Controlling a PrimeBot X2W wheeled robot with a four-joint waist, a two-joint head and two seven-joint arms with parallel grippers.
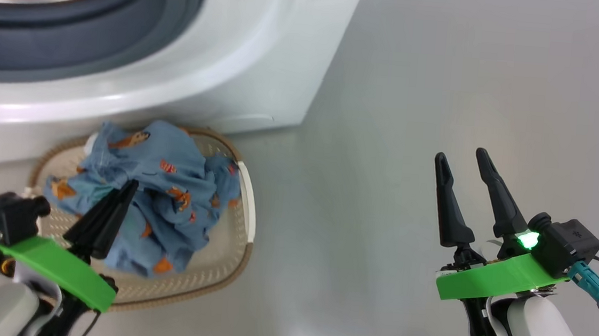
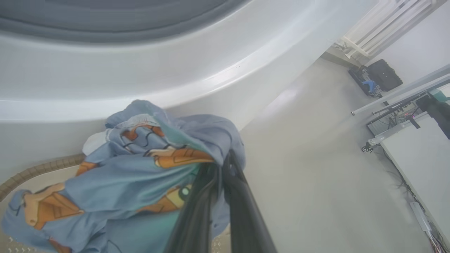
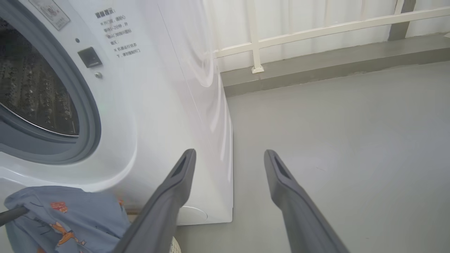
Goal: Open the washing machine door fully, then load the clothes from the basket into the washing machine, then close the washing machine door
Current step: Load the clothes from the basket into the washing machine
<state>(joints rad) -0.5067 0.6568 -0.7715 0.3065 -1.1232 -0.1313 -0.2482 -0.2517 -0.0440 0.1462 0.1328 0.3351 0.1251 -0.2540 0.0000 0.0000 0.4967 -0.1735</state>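
Left gripper [image 1: 130,187]: near left, over the basket, fingers clenched together with a fold of the clothes pinched at their tips; in the left wrist view the fabric bunches around them.
Clothes [image 1: 169,190]: a crumpled light blue bundle with orange-brown figures, hanging from the left gripper over the basket.
Basket [image 1: 249,212]: on the floor [image 1: 418,92], touching or just beside the washing machine's front; which cannot be told.
Washing machine [image 1: 266,53]: far left, its mouth uncovered, with the grey gasket [image 1: 102,29] and perforated steel drum [image 3: 31,91] in sight.
Right gripper [image 1: 461,156]: near right, well apart from the basket, fingers spread wide above bare floor, grasping nothing.
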